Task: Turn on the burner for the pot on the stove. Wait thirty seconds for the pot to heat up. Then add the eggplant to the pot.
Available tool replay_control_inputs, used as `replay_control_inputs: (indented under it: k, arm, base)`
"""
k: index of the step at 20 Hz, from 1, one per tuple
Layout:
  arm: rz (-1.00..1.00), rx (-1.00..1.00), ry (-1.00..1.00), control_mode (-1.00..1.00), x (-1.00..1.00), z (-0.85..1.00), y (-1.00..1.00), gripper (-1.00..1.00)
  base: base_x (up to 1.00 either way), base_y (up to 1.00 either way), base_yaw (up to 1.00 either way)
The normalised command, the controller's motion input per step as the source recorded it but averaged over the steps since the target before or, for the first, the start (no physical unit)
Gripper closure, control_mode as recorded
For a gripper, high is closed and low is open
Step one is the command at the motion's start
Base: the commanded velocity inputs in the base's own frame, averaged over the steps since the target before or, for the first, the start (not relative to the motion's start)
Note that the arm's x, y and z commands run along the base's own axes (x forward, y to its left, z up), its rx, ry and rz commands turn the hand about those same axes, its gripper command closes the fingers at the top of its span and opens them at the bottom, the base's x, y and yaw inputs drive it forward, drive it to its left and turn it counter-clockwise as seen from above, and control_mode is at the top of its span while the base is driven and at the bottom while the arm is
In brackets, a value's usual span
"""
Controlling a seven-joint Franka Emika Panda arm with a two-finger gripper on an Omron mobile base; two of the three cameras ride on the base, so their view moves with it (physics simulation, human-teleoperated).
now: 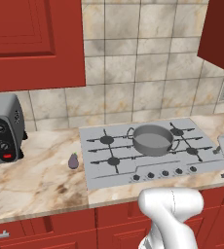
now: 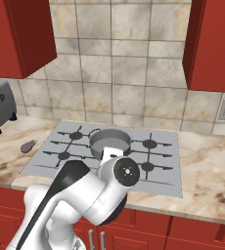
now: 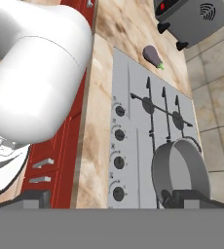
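Pot (image 1: 153,140) on the stove (image 1: 99,165), seated over a grate behind the knob row (image 1: 165,172), empty as far as can be seen, presumably set there so that one knob heats it. Eggplant (image 1: 73,161) lying on the marble table (image 1: 36,180) just off the stove's left edge, well apart from the pot, handy for a later pick but clear of the burners. Toaster oven (image 1: 3,129) farther left of the stove, against the tiled wall, no part of the job. Knobs lined along the stove's front edge, nearest the robot, seen in the hand view as a column of dark dials beside the table's rim; which of them serves the pot's burner cannot be told from here. Arm folded low in front of the stove, hand turned so its camera looks along the cooktop toward the eggplant (image 3: 153,56) and toaster oven. Pincer (image 3: 109,198) spread wide, fingertips (image 3: 33,197) far apart at the bottom of the hand view, holding nothing and touching nothing, hovering near the knob end of the stove. Likely step in hand: reaching for the right knob, burner not yet visibly lit, eggplant untouched.
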Motion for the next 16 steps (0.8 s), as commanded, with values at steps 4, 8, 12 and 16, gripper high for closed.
replay_control_inputs:
  k: [4,8,12,16]
  arm:
    - [0.0,0.0,0.0,-1.0,0.0,0.0,0.0,-1.0]
    - [0.0,0.0,0.0,-1.0,0.0,0.0,0.0,-1.0]
    - [0.0,0.0,0.0,-1.0,0.0,0.0,0.0,-1.0]
    - [0.0,0.0,0.0,-1.0,0.0,0.0,0.0,-1.0]
  base:
    - [0.0,0.0,0.0]
    - [0.0,0.0,0.0]
    - [0.0,0.0,0.0]
    - [0.0,0.0,0.0]
